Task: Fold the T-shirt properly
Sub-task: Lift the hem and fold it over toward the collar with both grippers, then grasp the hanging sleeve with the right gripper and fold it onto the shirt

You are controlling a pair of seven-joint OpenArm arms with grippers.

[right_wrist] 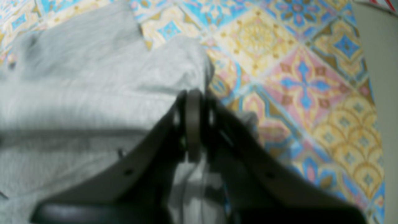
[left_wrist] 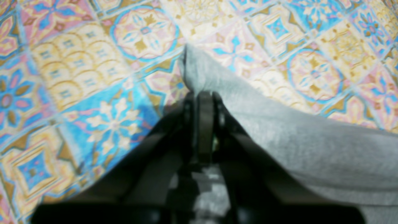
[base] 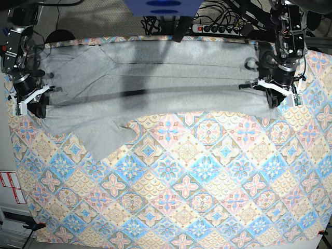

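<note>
Closest to us in the base view lies the bare stretch of pastel blue, pink and beige tile-patterned cloth (base: 207,197) that covers the table, and beyond it the large light heather-grey soft knit T-shirt (base: 155,88) is stretched across the far half, one short sleeve (base: 106,137) flopping toward us on the side of the right arm. We judge this fabric light, limp and stretchy: it sags between supports, creases into long ridges under tension and will slide easily over the smooth patterned cover, so it has no stiffness to hold a fold line by itself. The right end effector (right_wrist: 194,93) has its jaws pinched together on a bunched corner of the grey knit, the cloth puffing up just ahead of the tips; the left end effector (left_wrist: 203,93) is likewise clamped on a folded edge of the shirt, which drapes away over the table. We think the sensible holds are at corners or hems where layers double up, since a single layer could slip from narrow tips, and both arms should move evenly to keep the span taut without overstretching it. At the far edge a power strip (base: 218,28) and cables sit beyond the cloth
</note>
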